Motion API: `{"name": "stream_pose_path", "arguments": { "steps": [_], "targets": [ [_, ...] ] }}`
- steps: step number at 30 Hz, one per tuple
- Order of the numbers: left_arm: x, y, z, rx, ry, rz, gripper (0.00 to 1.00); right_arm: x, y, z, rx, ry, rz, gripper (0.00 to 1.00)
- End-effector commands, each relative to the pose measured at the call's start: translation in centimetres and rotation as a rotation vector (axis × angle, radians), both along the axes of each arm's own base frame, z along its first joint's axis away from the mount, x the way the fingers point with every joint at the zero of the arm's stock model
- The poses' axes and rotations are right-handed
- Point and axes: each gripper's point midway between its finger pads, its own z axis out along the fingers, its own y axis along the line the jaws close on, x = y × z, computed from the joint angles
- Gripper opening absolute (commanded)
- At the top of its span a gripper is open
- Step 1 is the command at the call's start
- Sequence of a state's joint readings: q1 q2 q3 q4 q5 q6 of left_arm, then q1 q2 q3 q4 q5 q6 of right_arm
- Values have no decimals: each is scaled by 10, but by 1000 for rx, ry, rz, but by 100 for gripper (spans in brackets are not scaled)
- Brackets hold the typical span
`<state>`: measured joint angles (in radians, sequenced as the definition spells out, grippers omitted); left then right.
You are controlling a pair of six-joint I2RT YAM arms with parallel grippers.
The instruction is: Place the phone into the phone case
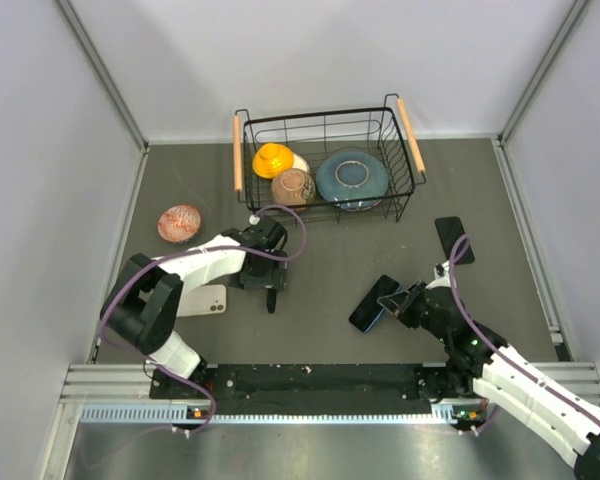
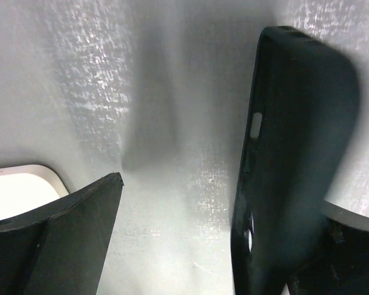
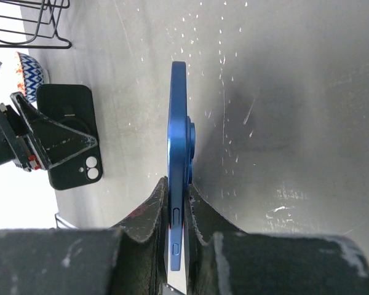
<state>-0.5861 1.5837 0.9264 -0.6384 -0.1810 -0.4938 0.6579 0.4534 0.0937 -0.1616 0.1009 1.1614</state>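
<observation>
My right gripper [image 1: 402, 300] [image 3: 178, 184] is shut on the blue phone [image 1: 373, 303] [image 3: 178, 123], pinching its lower end so it is tilted with its screen up just above the table. The black phone case [image 3: 64, 98] [image 2: 295, 153] lies to its left, with its camera holes showing. My left gripper [image 1: 271, 288] [image 2: 221, 196] is low over the case and open. In the left wrist view the case is beside the right finger [image 2: 341, 258], while the left finger [image 2: 67, 233] stands well apart from it.
A white phone [image 1: 205, 300] lies left of the left gripper, and a black phone [image 1: 450, 238] lies at the right. A wire basket [image 1: 410, 130] with dishes stands at the back. A patterned bowl [image 1: 180, 223] sits at the left, near the side wall.
</observation>
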Motion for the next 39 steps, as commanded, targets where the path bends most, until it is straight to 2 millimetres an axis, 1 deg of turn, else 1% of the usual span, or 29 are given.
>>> {"name": "stream_pose_path", "arguments": {
  "steps": [1, 4, 5, 7, 8, 10, 12, 13, 16, 18, 19, 20, 21, 22, 23, 24, 25, 28, 29, 30, 31, 32, 33, 34, 35, 36, 37, 38, 39],
  "targets": [
    [-3, -7, 9, -48, -14, -31, 99, 10, 0, 23, -6, -63, -10, 0],
    [-4, -16, 8, -90, -6, -65, 99, 10, 0, 21, -10, -57, -7, 0],
    [-6, -20, 8, -108, 0, -74, 96, 9, 0, 21, -11, -57, -5, 0],
    [-11, -36, 9, -172, 7, -121, 93, 8, 0, 20, -12, -54, -4, 0],
    [-12, -41, 14, -192, -9, -136, 92, 9, -1, 20, -12, -54, -8, 0],
    [-22, -62, 21, -261, -1, -193, 90, 8, -1, 20, -12, -54, -6, 0],
    [-26, -73, 28, -295, -8, -216, 89, 9, -1, 21, -12, -60, -7, 0],
    [-31, -83, 34, -317, -5, -240, 89, 9, -1, 23, -12, -63, -7, 0],
    [-40, -103, 49, -372, -21, -288, 89, 10, -1, 27, -17, -73, -1, 0],
    [-42, -107, 58, -392, -33, -284, 89, 10, 0, 28, -19, -77, 6, 0],
    [-42, -107, 61, -393, -39, -270, 89, 10, 0, 29, -20, -80, 7, 0],
    [-38, -96, 61, -338, -56, -226, 89, 9, 0, 28, -26, -79, 12, 0],
    [-35, -92, 65, -323, -63, -174, 88, 9, 0, 29, -22, -79, 13, 0],
    [-29, -82, 65, -272, -89, -127, 86, 9, 1, 29, -24, -80, 18, 0],
    [-22, -67, 65, -202, -127, -65, 85, 8, 1, 28, -25, -75, 19, 0],
    [-24, -55, 64, -165, -127, 17, 83, 8, 1, 27, -23, -72, 20, 0],
    [-23, -48, 63, -145, -132, 61, 82, 8, 1, 28, -23, -74, 22, 0],
    [-25, -30, 56, -136, -150, 224, 80, 7, 1, 30, -27, -76, 27, 0],
    [-26, -27, 58, -154, -159, 270, 75, 7, 2, 31, -25, -79, 30, 0],
    [-29, -21, 52, -171, -156, 388, 69, 7, 2, 32, -22, -81, 31, 0],
    [-35, -16, 50, -172, -138, 450, 64, 7, 2, 32, -22, -81, 31, 0],
    [-38, -16, 51, -194, -130, 503, 62, 7, 2, 32, -22, -82, 31, 0],
    [-43, -20, 47, -235, -100, 578, 62, 7, 2, 32, -21, -83, 31, 0],
    [-47, -19, 49, -255, -87, 625, 62, 7, 2, 32, -21, -83, 31, 0],
    [-48, -23, 49, -300, -74, 725, 61, 7, 2, 31, -21, -82, 31, 0],
    [-54, -25, 45, -324, -48, 774, 61, 7, 2, 32, -22, -86, 33, 0],
    [-57, -26, 47, -360, -41, 821, 60, 7, 2, 32, -23, -86, 31, 0],
    [-54, -31, 48, -418, -34, 906, 60, 7, 2, 31, -25, -87, 34, 0],
    [-58, -30, 41, -434, -24, 939, 60, 7, 2, 31, -26, -88, 35, 0]
  ]
}}
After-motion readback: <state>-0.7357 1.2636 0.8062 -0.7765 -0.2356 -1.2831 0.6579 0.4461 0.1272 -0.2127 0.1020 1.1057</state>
